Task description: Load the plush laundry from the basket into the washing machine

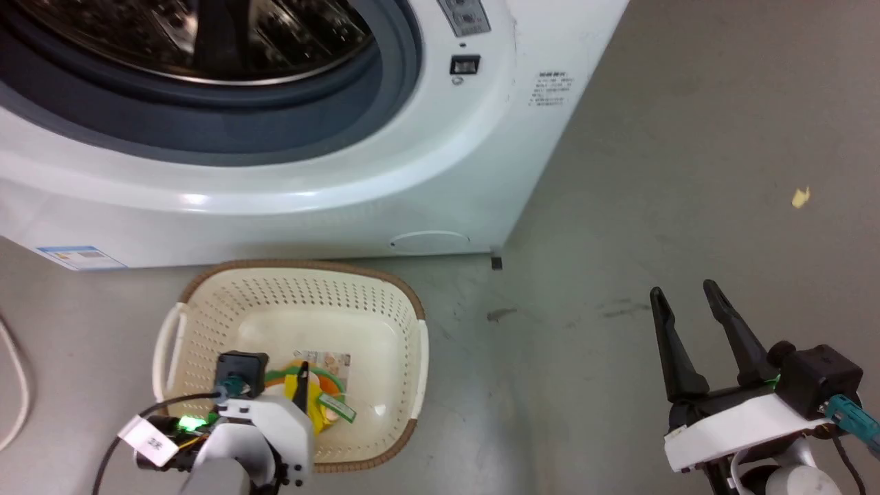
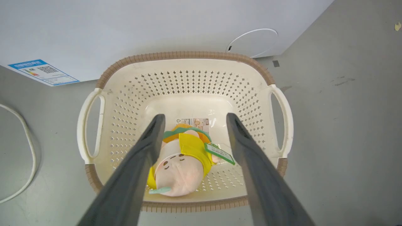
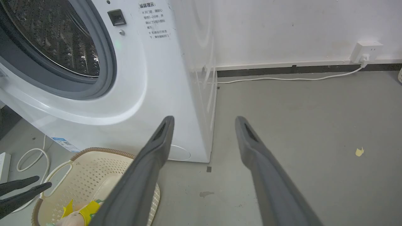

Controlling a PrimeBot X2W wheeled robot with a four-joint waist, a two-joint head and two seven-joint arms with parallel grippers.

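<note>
the left gripper (image 2: 195, 116) hangs spread over the plush toy (image 2: 177, 171), likely light and squashy, best pinched across its round middle.

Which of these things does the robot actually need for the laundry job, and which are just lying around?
Part of the job: soft toy, basket, washing machine, left gripper.
Just lying about: white cable, yellow scrap on the floor, wall socket.
</note>
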